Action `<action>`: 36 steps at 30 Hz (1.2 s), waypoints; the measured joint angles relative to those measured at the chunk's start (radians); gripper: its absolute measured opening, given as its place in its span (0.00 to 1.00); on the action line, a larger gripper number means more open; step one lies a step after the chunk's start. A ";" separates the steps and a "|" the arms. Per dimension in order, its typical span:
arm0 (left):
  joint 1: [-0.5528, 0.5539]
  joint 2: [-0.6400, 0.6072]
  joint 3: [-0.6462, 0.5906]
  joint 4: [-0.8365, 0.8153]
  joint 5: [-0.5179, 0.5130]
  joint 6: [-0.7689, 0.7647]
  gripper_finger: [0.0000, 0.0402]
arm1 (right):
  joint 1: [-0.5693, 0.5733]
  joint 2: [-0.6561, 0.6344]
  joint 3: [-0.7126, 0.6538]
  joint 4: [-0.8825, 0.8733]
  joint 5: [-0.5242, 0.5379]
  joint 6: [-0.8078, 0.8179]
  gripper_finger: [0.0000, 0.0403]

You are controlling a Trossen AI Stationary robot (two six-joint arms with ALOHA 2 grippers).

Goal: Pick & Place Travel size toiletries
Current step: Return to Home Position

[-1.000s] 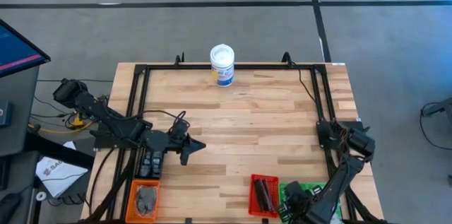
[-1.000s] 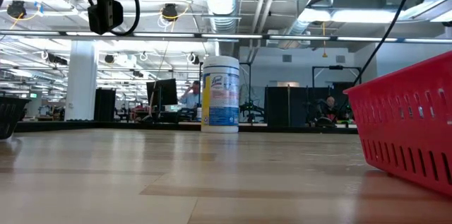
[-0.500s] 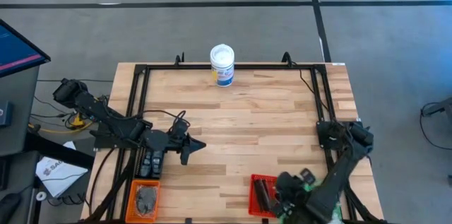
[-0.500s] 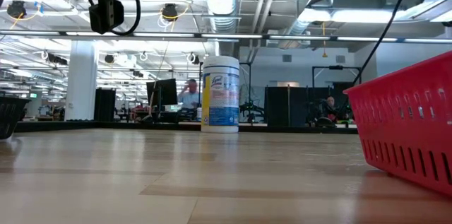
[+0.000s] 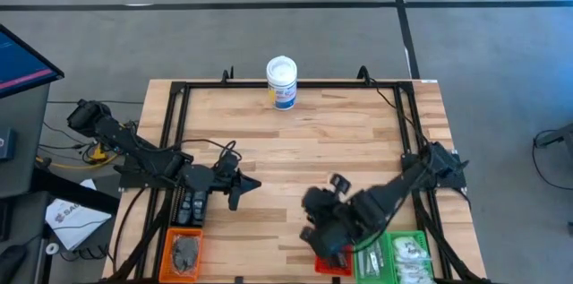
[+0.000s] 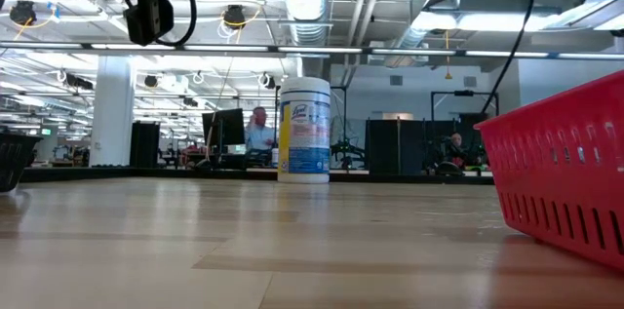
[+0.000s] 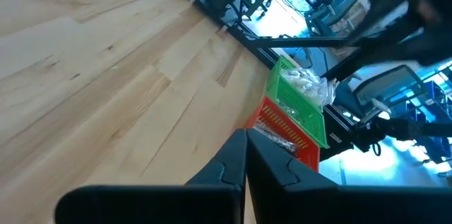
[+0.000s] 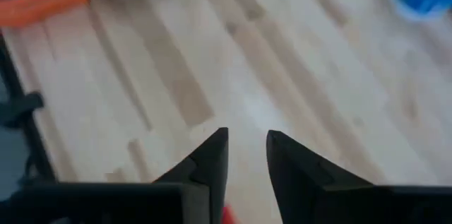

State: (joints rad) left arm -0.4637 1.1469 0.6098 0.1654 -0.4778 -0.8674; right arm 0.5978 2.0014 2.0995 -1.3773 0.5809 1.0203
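Travel size toiletries lie in trays at the table's near edge. Clear packets with white contents [image 5: 407, 250] fill the green tray [image 5: 394, 271], and silvery ones [image 5: 185, 253] lie in the orange tray [image 5: 168, 246]. My right gripper [image 5: 315, 230] hangs above the red tray [image 5: 333, 266]. The right wrist view shows its fingers [image 8: 247, 139] open by a narrow gap, with nothing between them. My left gripper [image 5: 255, 184] hovers shut and empty over the table's left half; its closed tips [image 7: 245, 139] point toward the red tray [image 7: 282, 136] and green tray [image 7: 300, 104].
A tall white tub with a blue label [image 5: 281, 82] stands at the far edge. A black frame [image 5: 295, 87] runs around the tabletop. A dark holder [image 5: 190, 208] sits beside the orange tray. The wooden middle of the table [image 5: 313, 150] is bare. The red tray [image 6: 565, 182] fills the low view's right side.
My right gripper has risen from over the green tray at the near right corner. It has swung toward the table's left, turning as it went, and now hangs over the red tray. The green tray's packets have come into sight. The left arm has kept still.
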 joint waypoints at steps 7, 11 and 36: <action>0.035 0.000 0.000 -0.001 0.065 0.053 0.00 | -0.123 -0.001 0.063 0.041 0.045 -0.243 0.15; 0.098 0.000 0.000 -0.002 0.154 0.088 0.00 | -0.203 -0.007 0.066 0.098 0.041 -0.365 0.10; 0.349 -0.089 0.000 -0.025 0.431 0.317 0.00 | -0.359 -0.007 0.065 0.242 -0.033 -0.544 0.00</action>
State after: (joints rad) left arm -0.1147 1.0583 0.6094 0.1406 -0.0465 -0.5507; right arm 0.2388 1.9942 2.1647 -1.1352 0.5479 0.4765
